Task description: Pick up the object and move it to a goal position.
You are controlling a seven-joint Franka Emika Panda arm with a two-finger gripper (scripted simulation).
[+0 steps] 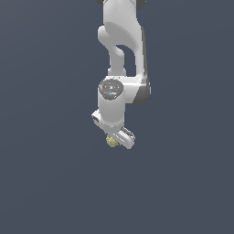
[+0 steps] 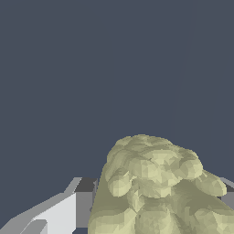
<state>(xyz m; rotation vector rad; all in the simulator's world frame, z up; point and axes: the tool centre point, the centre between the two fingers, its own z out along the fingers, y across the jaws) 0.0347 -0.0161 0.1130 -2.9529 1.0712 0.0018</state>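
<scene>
Wrist view first, nearest thing: the object (image 2: 155,187) fills the lower part of the frame, pale yellow-green, knobbly all over, lobes stacked on lobes. One of my fingers (image 2: 55,212) shows beside it as a white and grey slab, right against its flank. The other side is mostly hidden by the lump, only a grey sliver peeks out. I read the fingers as wide apart, with the object sitting between them.

Handling, my judgement: small and light, rigid-looking, no sag in the bumps. The lumpy skin gives uneven contact, so it could twist or roll in the pinch if I swing fast. Best hold is across its thickest middle, pads on opposite flanks, not on a single knob.

Orientation: roundish, so no clear front. From the wrist it looks a bit elongated, running out away from the fingers, but the close-up may exaggerate that, so I would not trust it.

Exterior view, farther out: gripper (image 1: 116,140) tilted, pointing down, the object (image 1: 111,141) a small dot at its tip, much narrower than the hand. Whether it is lifted or resting on the surface (image 1: 45,192) I cannot tell: flat dark blue everywhere, no shadow. No goal marker visible.
</scene>
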